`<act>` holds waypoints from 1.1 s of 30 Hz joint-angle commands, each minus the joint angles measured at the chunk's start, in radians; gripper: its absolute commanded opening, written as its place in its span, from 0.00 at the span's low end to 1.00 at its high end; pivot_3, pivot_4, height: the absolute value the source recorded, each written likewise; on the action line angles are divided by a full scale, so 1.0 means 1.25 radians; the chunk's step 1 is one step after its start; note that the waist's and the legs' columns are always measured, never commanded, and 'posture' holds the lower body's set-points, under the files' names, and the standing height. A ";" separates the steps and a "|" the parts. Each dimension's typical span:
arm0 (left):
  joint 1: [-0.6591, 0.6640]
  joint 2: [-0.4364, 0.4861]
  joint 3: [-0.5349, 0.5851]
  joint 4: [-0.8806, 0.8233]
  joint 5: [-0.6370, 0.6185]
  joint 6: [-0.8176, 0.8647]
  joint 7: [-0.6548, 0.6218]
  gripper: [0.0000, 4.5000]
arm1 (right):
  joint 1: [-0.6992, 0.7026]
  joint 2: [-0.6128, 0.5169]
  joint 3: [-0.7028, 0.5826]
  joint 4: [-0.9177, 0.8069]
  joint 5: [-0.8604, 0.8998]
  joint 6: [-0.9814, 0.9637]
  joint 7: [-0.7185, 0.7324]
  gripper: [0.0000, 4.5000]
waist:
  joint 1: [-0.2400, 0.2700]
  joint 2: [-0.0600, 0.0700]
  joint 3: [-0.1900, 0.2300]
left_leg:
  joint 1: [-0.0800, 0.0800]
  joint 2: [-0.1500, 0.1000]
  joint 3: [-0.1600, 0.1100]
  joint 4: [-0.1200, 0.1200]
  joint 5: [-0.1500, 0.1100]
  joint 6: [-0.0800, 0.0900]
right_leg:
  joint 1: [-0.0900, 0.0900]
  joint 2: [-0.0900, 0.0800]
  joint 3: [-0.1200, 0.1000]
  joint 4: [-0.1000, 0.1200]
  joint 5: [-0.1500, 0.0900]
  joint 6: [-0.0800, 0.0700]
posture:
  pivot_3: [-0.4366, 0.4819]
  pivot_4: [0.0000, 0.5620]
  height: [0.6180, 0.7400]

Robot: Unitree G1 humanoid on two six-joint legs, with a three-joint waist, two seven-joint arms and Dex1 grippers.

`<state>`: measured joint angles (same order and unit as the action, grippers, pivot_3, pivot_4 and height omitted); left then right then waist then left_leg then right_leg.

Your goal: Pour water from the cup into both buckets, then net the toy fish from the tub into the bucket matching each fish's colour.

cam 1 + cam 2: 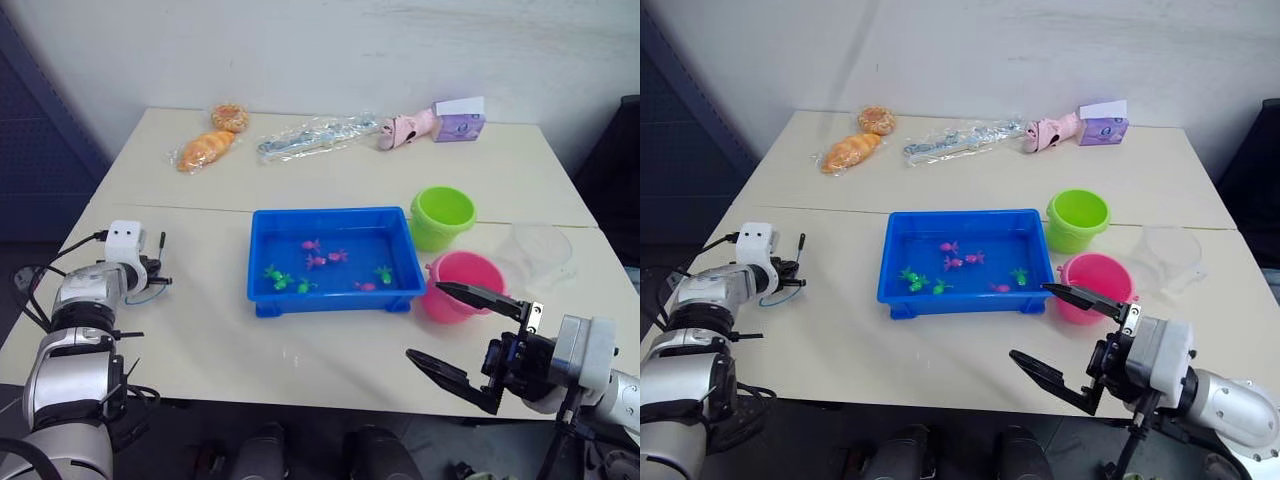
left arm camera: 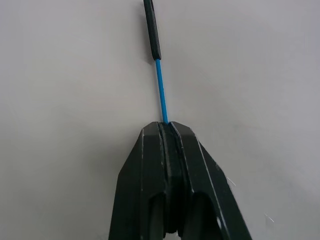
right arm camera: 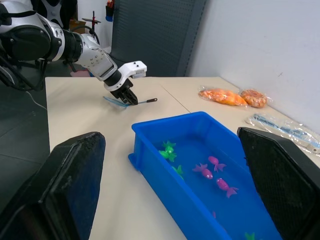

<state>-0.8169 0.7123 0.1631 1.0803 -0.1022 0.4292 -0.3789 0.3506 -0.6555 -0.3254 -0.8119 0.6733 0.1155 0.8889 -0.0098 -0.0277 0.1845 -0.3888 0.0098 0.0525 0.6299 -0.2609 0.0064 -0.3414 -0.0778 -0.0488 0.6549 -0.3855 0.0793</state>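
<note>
Reaching in high over the table's near edge, the right gripper (image 1: 455, 340) points leftward with its two black fingers spread wide, empty. At the left, the left gripper (image 3: 129, 98) is pinched tight on the net (image 3: 131, 102) (thin blue wire meeting a dark straight handle), which lies on the white table (image 1: 200, 330). Mid-table sits the tub (image 1: 330, 295), a glossy blue rimmed tray holding tiny green and pink toy fish (image 1: 312, 262). Just right of it stand the pink bucket (image 1: 462, 285) and lime green bucket (image 1: 442, 217), with the clear cup (image 1: 538, 255) beside them. Farther back lie wrapped pastries (image 1: 207, 148).
</note>
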 commanded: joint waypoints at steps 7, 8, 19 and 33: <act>-0.013 0.141 0.042 -0.234 -0.137 -0.169 -0.549 0.01 | -0.016 -0.106 -0.093 -0.066 0.149 0.082 -0.013 1.00 | 0.008 -0.005 0.002 | -0.002 0.000 0.000 0.001 0.000 0.000 | 0.000 -0.001 -0.001 -0.003 0.000 -0.001 | 0.48 0.27 1.00; -0.005 0.138 0.034 -0.292 -0.167 -0.203 -0.642 0.01 | -0.039 -0.134 -0.094 -0.065 0.174 0.107 -0.020 1.00 | 0.008 -0.005 0.002 | -0.002 0.000 0.000 0.001 -0.001 0.000 | 0.000 -0.001 -0.001 -0.003 0.000 -0.001 | 0.48 0.27 1.00; -0.008 0.047 -0.248 -0.645 -0.137 -0.354 -0.972 0.01 | -0.341 -0.318 0.071 0.001 0.293 0.406 -0.168 1.00 | 0.001 -0.001 0.004 | -0.007 0.000 -0.001 0.002 -0.001 0.003 | -0.001 -0.001 -0.002 -0.007 0.001 -0.002 | 0.48 0.27 1.00; -0.085 -0.097 -0.377 -0.806 -0.119 -0.233 -0.891 0.01 | -0.615 -0.195 0.296 0.065 0.267 0.610 -0.303 1.00 | 0.004 0.001 0.006 | -0.014 0.000 -0.003 0.014 -0.002 0.008 | -0.002 0.000 -0.004 -0.006 0.002 0.000 | 0.48 0.27 1.00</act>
<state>-0.9020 0.5924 -0.3155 0.1054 -0.2524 0.1291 -1.4965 -0.4045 -0.9015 0.0504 -0.7273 1.0071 0.8593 0.5243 -0.0047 -0.0261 0.1918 -0.4065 0.0099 0.0479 0.6468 -0.2639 0.0169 -0.3438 -0.0782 -0.0535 0.6471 -0.3830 0.0790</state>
